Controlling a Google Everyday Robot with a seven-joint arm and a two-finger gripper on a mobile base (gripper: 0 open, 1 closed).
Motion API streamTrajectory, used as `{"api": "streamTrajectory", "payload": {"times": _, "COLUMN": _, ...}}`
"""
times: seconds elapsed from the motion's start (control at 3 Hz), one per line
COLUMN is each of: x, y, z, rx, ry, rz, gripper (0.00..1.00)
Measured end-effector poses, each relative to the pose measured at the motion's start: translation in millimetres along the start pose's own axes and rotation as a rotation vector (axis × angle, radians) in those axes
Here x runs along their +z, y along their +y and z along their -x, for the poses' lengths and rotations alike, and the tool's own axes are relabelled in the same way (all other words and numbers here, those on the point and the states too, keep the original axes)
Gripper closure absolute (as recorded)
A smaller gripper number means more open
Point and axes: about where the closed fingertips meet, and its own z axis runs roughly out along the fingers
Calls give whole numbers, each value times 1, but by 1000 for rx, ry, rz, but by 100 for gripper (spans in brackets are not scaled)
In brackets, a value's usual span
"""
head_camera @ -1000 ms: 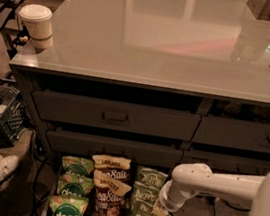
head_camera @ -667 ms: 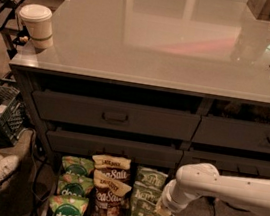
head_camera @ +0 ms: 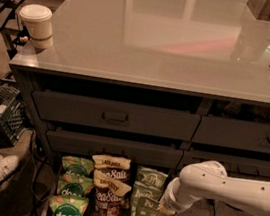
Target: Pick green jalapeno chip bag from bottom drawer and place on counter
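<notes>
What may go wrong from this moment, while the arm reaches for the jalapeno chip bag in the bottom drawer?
1. The gripper sits low at the right edge of the green jalapeno chip bag, which overlaps similar pale bags; it may pinch two or slip off a corner.
2. The counter edge and a drawer front stand close above the bags, so a straight lift may strike them.

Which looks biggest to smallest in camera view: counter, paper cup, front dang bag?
counter
paper cup and front dang bag: look alike, so unranked
The gripper sits at the green jalapeno chip bag.
</notes>
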Motion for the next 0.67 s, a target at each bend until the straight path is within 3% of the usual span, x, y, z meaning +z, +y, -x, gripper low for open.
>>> {"api": "streamTrajectory", "payload": {"times": 0.67, "x": -36, "y": 2, "z": 4, "rx": 6, "ry": 22, "rz": -49, "gripper": 100}}
